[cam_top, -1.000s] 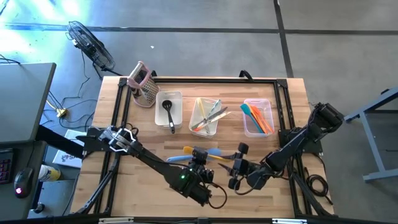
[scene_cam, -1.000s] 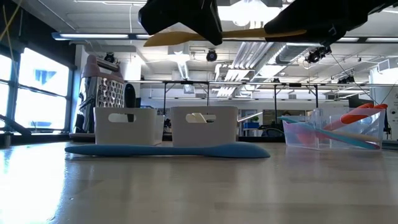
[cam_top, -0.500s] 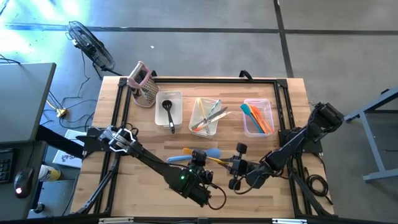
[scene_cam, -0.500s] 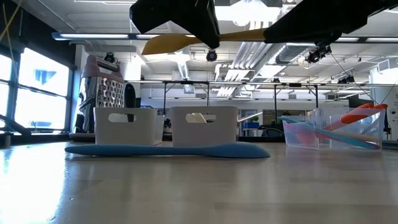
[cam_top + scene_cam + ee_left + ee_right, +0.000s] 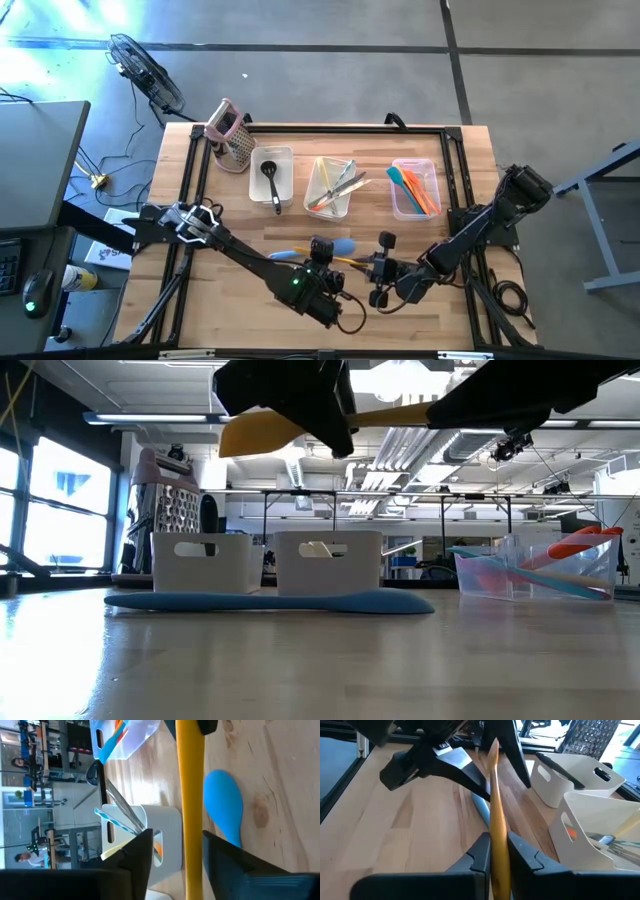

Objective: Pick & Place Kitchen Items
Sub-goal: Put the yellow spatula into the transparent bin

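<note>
A yellow spatula point(image 5: 350, 261) hangs in the air over the table's near middle, its blade point(image 5: 258, 432) toward the left arm. My right gripper point(image 5: 496, 845) is shut on its handle. My left gripper point(image 5: 177, 851) is open, one finger on each side of the same handle nearer the blade. Below them a blue spatula point(image 5: 312, 247) lies flat on the wood. At the far side stand three bins: one point(image 5: 272, 175) holds a black ladle, one point(image 5: 332, 186) knives and tongs, one point(image 5: 415, 188) orange and blue spatulas. My right gripper pinches the yellow spatula's handle near its free end point(image 5: 493, 822) between its two fingers. It comes from the table's right, almost level, fingers lying along the handle. The spatula is lifted clear, roughly level. My left gripper's fingers stand apart around the handle point(image 5: 190, 795); whether one touches it, I cannot tell.
A metal box grater with a pink handle point(image 5: 230, 133) stands at the far left corner. Bare wood lies along the near edge and at the near left. A black frame point(image 5: 190, 180) runs along the table's sides.
The yellow spatula's blade end has sunk a little and turned, so that it shows broader in the low view. Its handle end has stayed in place at my right gripper. Both arms have kept their places.
</note>
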